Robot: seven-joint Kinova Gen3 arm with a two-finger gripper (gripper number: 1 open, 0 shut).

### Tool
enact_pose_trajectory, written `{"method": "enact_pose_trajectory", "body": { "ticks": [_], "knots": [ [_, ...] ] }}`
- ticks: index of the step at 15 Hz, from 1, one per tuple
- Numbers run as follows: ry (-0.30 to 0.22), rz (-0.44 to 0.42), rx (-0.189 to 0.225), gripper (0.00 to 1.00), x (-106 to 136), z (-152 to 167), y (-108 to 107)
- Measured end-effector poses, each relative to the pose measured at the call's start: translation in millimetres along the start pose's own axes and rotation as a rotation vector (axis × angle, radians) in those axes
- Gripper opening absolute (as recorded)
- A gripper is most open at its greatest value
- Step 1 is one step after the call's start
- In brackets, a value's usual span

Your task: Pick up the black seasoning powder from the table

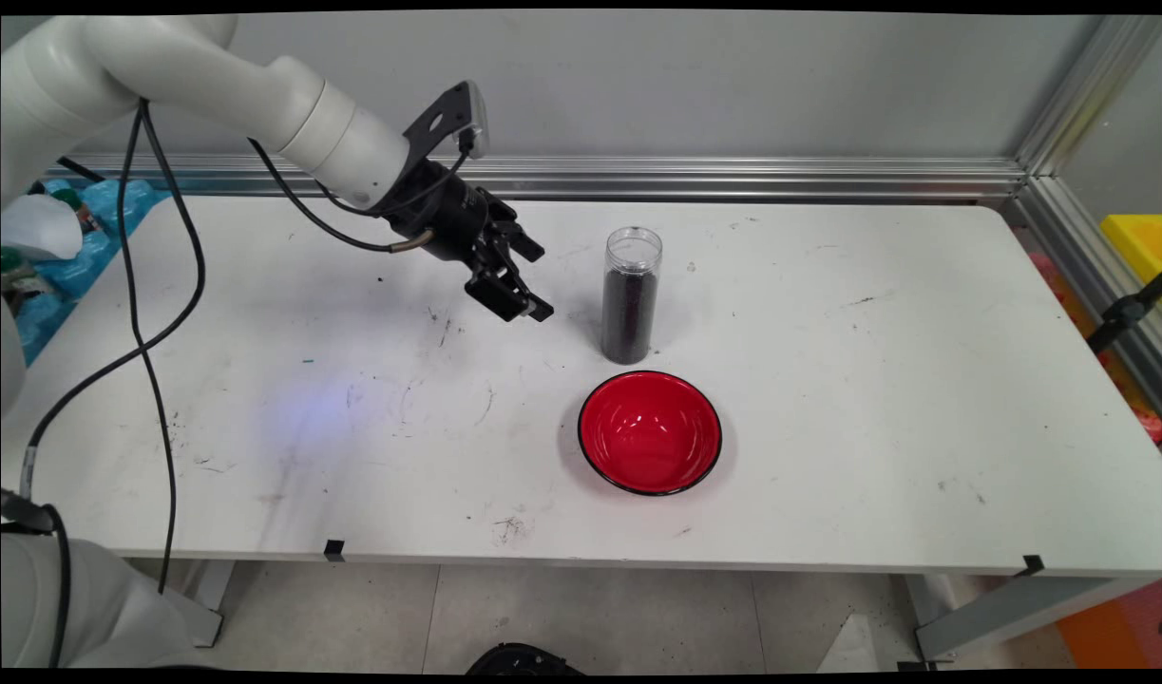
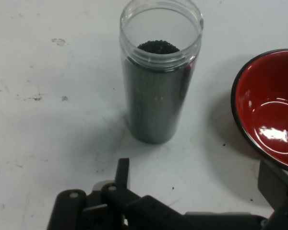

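The gripper (image 1: 533,282) hangs above the white table (image 1: 875,380), fingers spread wide, holding nothing. At its 3 o'clock stands an open clear jar (image 1: 630,295) of dark granules; a red bowl (image 1: 650,433) sits at the jar's 6 o'clock, just beside it.

The arm (image 1: 210,85) is made of smooth, round white links. Thin black cables (image 1: 153,313) hang from it in loops. At its end sits a black pincer (image 1: 528,285) with a jointed linkage and an angular black bracket (image 1: 447,119) above the wrist.
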Motion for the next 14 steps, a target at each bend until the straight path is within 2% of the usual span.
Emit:
{"method": "enact_pose_trajectory", "body": {
  "ticks": [10,14],
  "knots": [
    [-0.001,-0.016,0.011,1.0,-7.0,10.9,-5.2],
    [0.016,-0.003,0.024,1.0,-12.9,19.7,-6.5]
  ]
}}
